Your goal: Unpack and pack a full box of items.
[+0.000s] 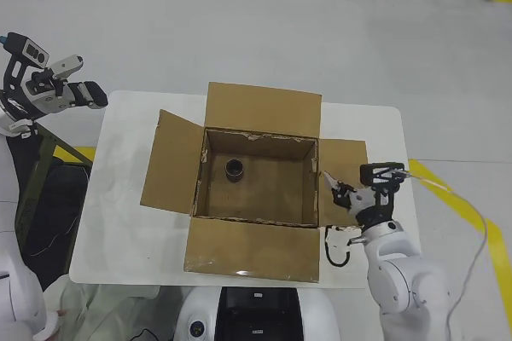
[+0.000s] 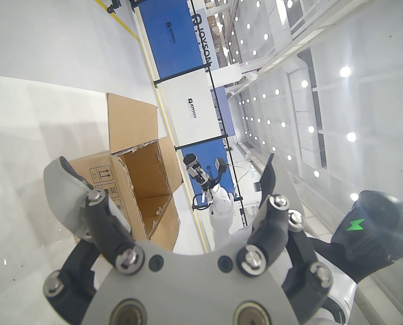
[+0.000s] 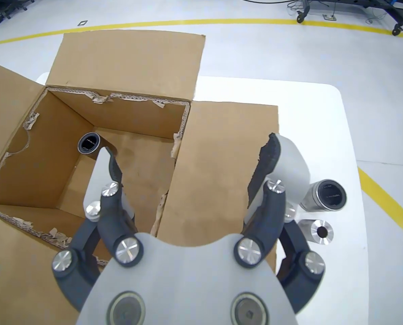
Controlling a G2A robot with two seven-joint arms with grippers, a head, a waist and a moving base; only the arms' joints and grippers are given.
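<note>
Right gripper (image 3: 187, 143) of mine hangs wide open, empty, over the 3 o'clock flap (image 1: 346, 158) of the box (image 1: 256, 251). Left gripper (image 1: 90, 92) gapes empty off the 10 o'clock corner of the table (image 1: 124, 230).

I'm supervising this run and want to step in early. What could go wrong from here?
The open right end effector hangs over the right flap of the box. Reaching for the cylinder deep inside, it may catch that flap or the torn rim. Two cylinders lie on the table beside the flap, near the edge. A shoved flap may roll them off.
</note>
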